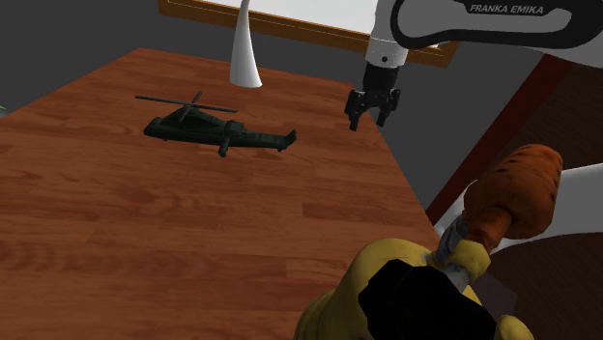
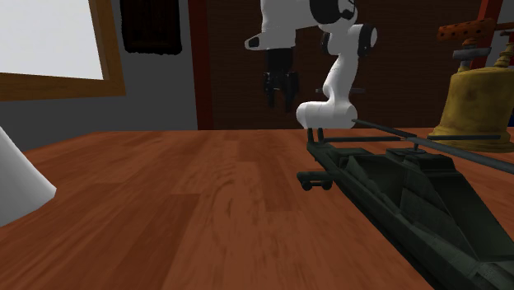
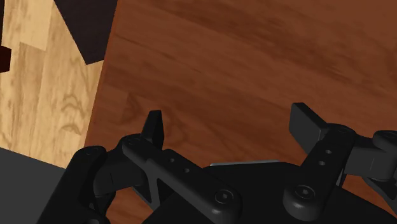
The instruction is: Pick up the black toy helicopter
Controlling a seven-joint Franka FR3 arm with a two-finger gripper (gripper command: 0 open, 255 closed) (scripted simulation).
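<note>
Reddish wood tabletop (image 1: 116, 241) carries the black toy helicopter (image 1: 215, 129), standing upright near the middle. I see my gripper (image 1: 373, 108) hanging above the tabletop's edge, well apart from the helicopter toward the shoulder view's right, its 2 fingers spread apart and empty.

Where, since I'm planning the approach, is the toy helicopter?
In the shoulder view the dark helicopter lies on the wooden table, left of the raised open gripper, with a white cone-shaped thing just behind it.
</note>
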